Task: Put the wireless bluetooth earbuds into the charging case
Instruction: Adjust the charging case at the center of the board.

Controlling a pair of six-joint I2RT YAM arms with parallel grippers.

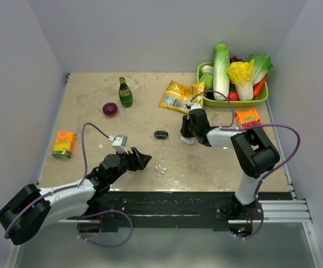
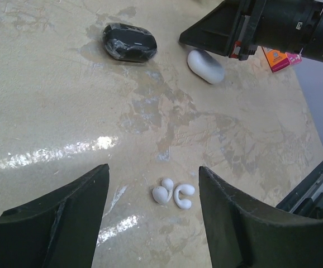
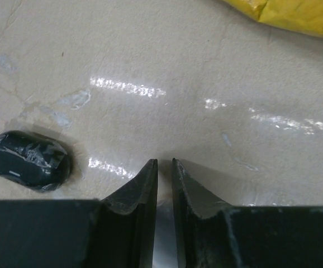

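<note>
Left gripper (image 2: pixel 153 168) spread (wide), earbuds (image 2: pixel 172 194) lying just beyond its fingers.

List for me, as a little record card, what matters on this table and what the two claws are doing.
earbuds: small white pieces lying close together on the table, not in the case
charging case: white oval, blurred, just under the right gripper's tip
left gripper: open, pointed at the earbuds, not touching them
right gripper: jaws almost together with a thin slit; it is not gripping the case
black oval object: on the table between the two grippers, untouched
</note>
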